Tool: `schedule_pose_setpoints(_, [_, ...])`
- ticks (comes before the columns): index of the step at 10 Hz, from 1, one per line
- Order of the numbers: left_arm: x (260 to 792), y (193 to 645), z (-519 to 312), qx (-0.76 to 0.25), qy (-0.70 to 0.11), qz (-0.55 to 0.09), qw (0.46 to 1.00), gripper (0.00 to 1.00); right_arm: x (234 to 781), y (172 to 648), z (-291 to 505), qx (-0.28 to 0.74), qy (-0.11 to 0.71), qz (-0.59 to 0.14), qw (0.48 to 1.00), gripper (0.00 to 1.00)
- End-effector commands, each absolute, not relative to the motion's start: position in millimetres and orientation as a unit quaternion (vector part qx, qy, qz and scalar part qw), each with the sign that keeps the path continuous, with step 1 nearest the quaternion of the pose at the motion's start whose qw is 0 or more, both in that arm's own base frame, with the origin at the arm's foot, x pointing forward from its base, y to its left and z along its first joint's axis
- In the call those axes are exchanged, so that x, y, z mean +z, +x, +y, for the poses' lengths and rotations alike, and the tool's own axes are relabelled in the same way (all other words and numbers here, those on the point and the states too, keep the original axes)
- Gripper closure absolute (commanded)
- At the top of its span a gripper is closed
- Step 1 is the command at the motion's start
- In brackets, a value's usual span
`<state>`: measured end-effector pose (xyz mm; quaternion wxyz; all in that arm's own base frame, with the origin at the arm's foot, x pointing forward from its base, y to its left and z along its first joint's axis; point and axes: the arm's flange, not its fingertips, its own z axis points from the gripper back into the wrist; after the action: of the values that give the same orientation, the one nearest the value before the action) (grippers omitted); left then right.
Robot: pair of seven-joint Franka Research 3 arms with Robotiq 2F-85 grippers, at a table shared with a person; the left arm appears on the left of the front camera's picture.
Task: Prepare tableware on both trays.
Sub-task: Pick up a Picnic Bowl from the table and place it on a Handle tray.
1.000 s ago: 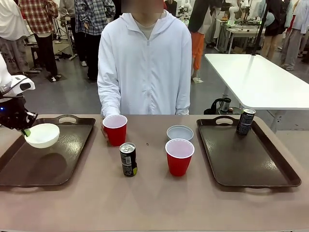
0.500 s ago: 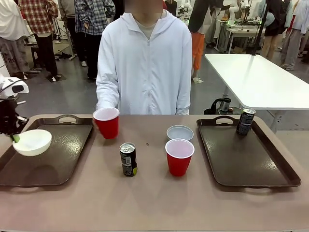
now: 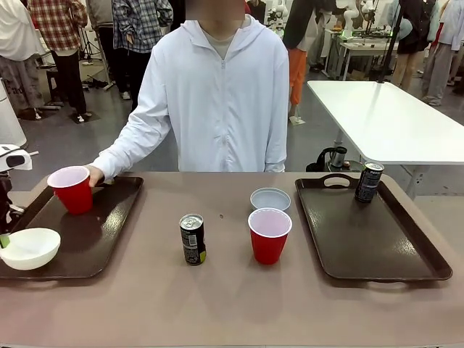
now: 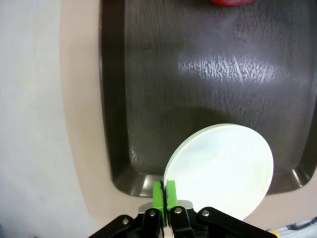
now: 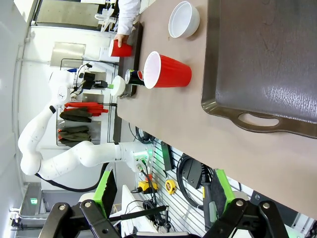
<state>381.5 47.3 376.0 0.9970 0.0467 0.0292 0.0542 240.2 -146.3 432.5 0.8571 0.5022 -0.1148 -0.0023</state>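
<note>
white bowl (image 3: 29,248) clamped in left end effector (image 4: 164,191) over tray (image 3: 101,225); right end effector (image 5: 161,191) apart.

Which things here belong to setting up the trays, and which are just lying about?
Job: left tray, right tray, white bowl, grey-blue bowl, held red cup, standing red cup, middle can, right can.
Lying about: metal jug, white side table.

Light was bright and even, coming from above. Glare lay on the left tray (image 4: 218,69). The right wrist view bent at its edges.
</note>
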Motion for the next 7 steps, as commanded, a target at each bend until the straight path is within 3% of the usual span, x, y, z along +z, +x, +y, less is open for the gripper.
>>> schedule_pose_setpoints(1, [374.8,385.6,47.6,0.064,0.059,0.013,0.996,0.97,433.2,241.8,-147.2,0.003,0.512,-0.125,0.850,0.00])
schedule_pose_setpoints(4, [369.3,392.1,44.1,0.066,0.049,-0.017,0.996,0.97,433.2,241.8,-147.2,0.003,0.512,-0.125,0.850,0.00])
schedule_pose_setpoints(5, [367.4,393.8,43.1,0.066,0.048,-0.024,0.996,0.91,433.2,241.8,-147.2,0.003,0.512,-0.125,0.850,0.00])
schedule_pose_setpoints(6, [366.5,394.1,41.1,0.065,0.046,-0.025,0.996,0.38,433.2,241.8,-147.2,0.003,0.512,-0.125,0.850,0.00])
schedule_pose_setpoints(7, [366.7,395.0,39.6,0.064,0.047,-0.024,0.997,0.32,433.2,241.8,-147.2,0.003,0.512,-0.125,0.850,0.00])
